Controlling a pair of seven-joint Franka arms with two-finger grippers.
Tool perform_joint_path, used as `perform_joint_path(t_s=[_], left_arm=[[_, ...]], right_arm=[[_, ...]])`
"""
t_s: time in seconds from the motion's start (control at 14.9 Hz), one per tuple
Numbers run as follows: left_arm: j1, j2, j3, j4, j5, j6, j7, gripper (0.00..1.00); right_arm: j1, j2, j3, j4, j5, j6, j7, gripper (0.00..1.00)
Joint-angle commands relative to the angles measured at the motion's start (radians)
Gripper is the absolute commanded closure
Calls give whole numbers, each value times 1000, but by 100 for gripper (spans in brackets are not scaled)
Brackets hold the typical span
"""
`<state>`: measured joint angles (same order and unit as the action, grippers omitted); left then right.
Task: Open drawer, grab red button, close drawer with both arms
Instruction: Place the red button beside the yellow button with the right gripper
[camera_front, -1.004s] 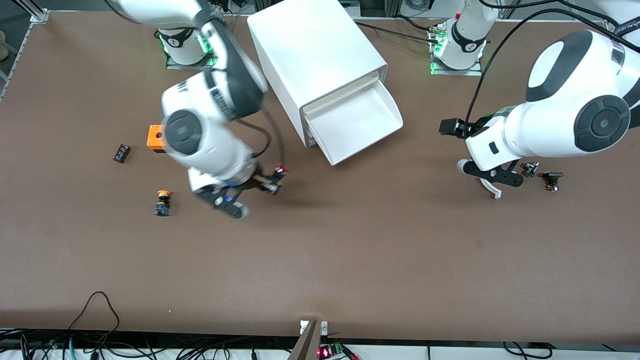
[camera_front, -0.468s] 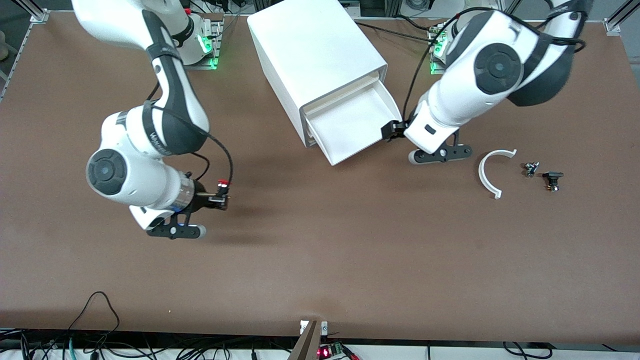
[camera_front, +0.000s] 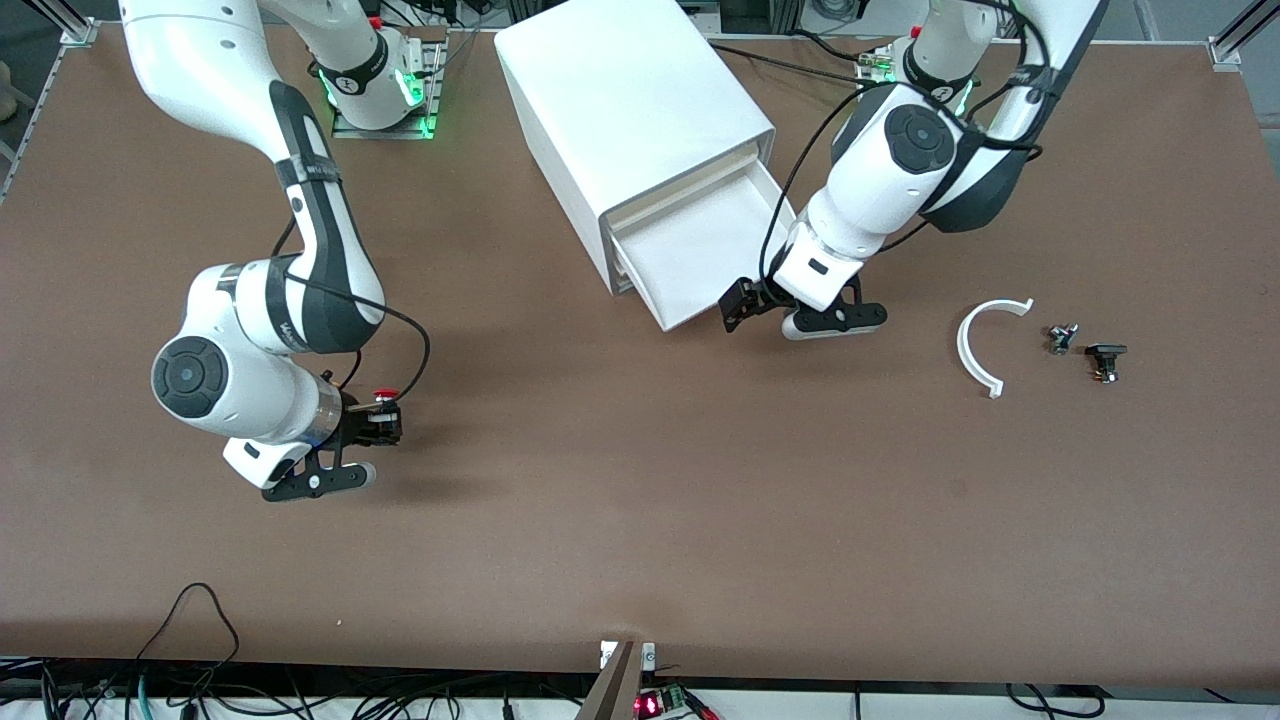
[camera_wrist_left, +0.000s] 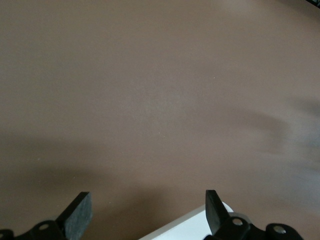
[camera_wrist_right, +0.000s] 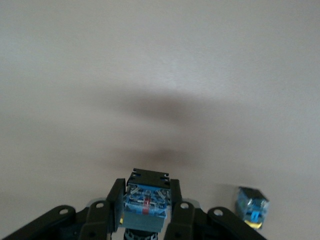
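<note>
The small push button with a red mushroom cap and black-and-blue body (camera_front: 383, 398) is clamped in the closed jaws of the right arm's black two-finger gripper (camera_front: 385, 420), held up over bare brown tabletop (camera_front: 640, 520) toward the right arm's end. In the right wrist view the button's blue underside (camera_wrist_right: 146, 205) is seen pinched between the black fingers (camera_wrist_right: 116, 202), and a second small blue-bodied part (camera_wrist_right: 253, 207) is seen lying on the tabletop just beside them.

The top drawer (camera_front: 715, 250) of the boxy white plastic desktop cabinet (camera_front: 630, 110) is pulled out, and its shallow white tray is seen from above. The left arm's black gripper (camera_front: 735, 305) is placed at the drawer's front corner, nearer the front camera, with its jaws spread wide and nothing gripped. In the left wrist view a white edge (camera_wrist_left: 187, 227) is seen between the two fingertips (camera_wrist_left: 80, 210).

Toward the left arm's end, a curved white plastic arc (camera_front: 982, 345) and two small dark parts (camera_front: 1085, 350) are seen lying on the tabletop, well apart from the cabinet.
</note>
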<state>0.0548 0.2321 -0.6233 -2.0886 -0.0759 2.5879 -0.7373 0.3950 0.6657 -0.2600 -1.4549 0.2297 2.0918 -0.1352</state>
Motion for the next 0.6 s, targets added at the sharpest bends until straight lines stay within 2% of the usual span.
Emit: perform_joint_path(t_s=[0.0, 0.13, 0.33, 0.54], left_arm=[[-3, -7, -10, -80, 28, 133, -8, 0], [-3, 19, -10, -102, 28, 214, -7, 0], [13, 36, -10, -93, 28, 216, -10, 0], [14, 29, -12, -94, 28, 212, -23, 0]], right_arm=[[1, -26, -15, -168, -10, 202, -102, 100], [-14, -24, -15, -235, -6, 298, -145, 100], [-19, -38, -15, -295, -6, 307, -147, 100], [-19, -38, -15, -355, -3, 388, -146, 100]])
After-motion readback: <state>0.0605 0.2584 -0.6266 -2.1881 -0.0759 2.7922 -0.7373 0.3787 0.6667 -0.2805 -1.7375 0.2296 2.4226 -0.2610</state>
